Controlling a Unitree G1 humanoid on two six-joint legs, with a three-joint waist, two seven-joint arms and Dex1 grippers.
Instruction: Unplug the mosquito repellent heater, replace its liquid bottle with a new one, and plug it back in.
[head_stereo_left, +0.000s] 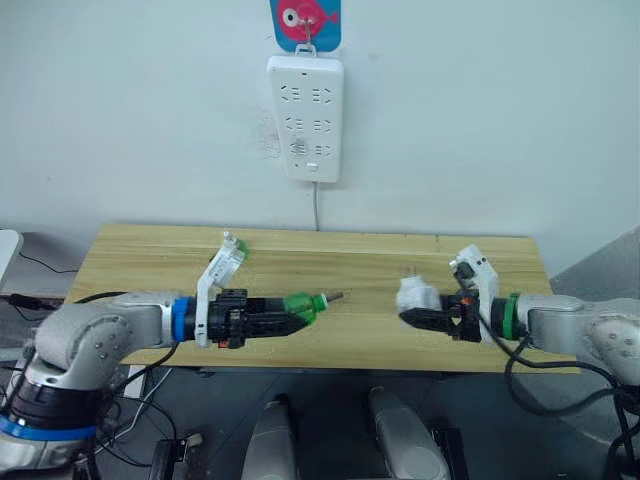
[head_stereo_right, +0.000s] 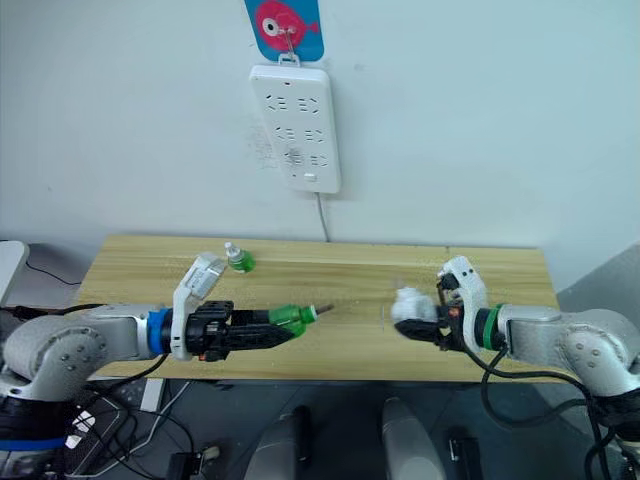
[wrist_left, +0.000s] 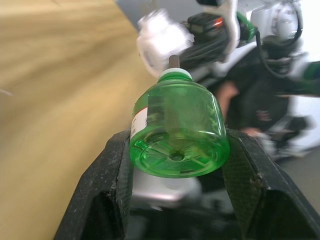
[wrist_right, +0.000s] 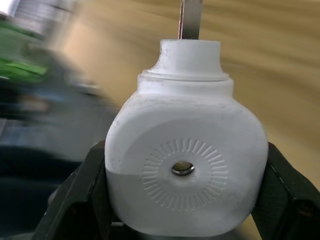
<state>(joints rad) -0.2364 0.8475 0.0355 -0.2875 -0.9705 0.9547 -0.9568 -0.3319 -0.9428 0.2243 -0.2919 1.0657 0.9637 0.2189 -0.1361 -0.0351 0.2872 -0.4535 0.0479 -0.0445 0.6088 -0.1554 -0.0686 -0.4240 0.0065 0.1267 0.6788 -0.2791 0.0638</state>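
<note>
My left gripper (head_stereo_left: 292, 320) is shut on a green liquid bottle (head_stereo_left: 306, 307), held level above the table's front, its wick pointing right toward the heater. In the left wrist view the bottle's base (wrist_left: 176, 131) sits clamped between both fingers. My right gripper (head_stereo_left: 418, 316) is shut on the white mosquito repellent heater (head_stereo_left: 412, 295), which is off the wall with its prongs pointing away from me. The right wrist view looks onto the heater's round vent hole (wrist_right: 183, 168), with its neck beyond. A short gap separates wick and heater. A second green bottle (head_stereo_right: 238, 260) with a white cap lies on the table at the back left.
A white power strip (head_stereo_left: 305, 118) hangs on the wall above the wooden table (head_stereo_left: 330, 255), under a fish-shaped hook (head_stereo_left: 304, 18), its cord dropping behind the table. Cables hang below the table's front edge.
</note>
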